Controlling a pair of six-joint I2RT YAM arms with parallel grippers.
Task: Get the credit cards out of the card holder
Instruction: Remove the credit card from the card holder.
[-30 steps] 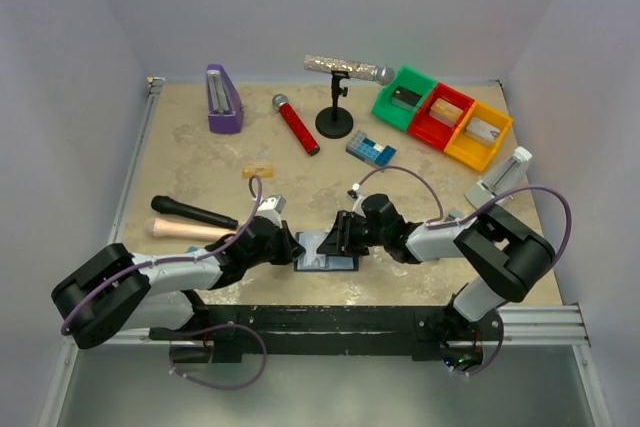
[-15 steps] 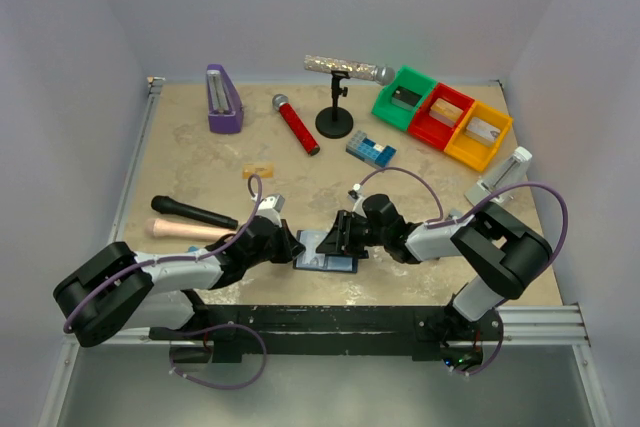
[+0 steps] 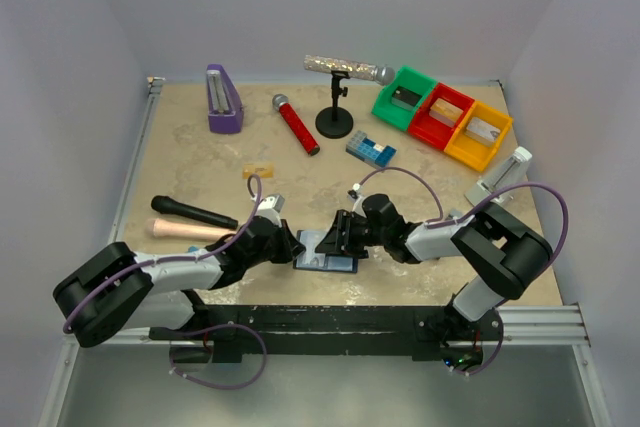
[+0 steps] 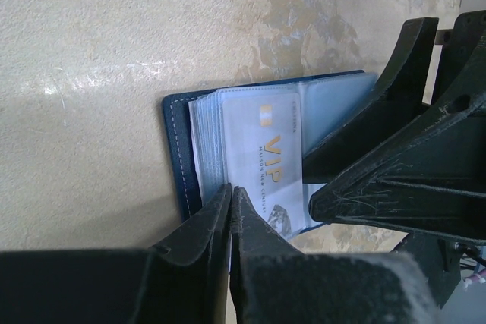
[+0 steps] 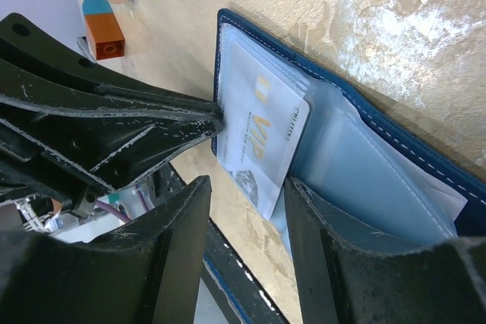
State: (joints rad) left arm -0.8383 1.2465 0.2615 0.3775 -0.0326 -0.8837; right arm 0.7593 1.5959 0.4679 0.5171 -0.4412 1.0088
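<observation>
The dark-blue card holder [image 3: 326,255] lies open at the table's near edge, pale pockets up [image 4: 176,149] [image 5: 425,161]. A silver-grey card with gold "VIP" print [image 4: 262,153] [image 5: 262,130] sticks partly out of a pocket, towards the holder's middle. My left gripper [image 3: 297,247] [image 4: 230,189] is shut, its tips touching this card's long edge. My right gripper [image 3: 337,237] [image 5: 247,210] is open; one finger [image 5: 357,263] rests on the pale pocket, the other [image 5: 163,256] is over the bare table beside the card. The other cards are hidden in the pockets.
A black microphone [image 3: 195,213] and a peach cylinder [image 3: 185,230] lie to the left. A small orange-and-blue block [image 3: 258,170] [image 5: 102,28] lies in front of them. Further back are a purple metronome [image 3: 222,99], a red microphone [image 3: 296,124], a microphone stand [image 3: 335,119], a blue-and-white block [image 3: 370,150] and coloured bins [image 3: 443,117].
</observation>
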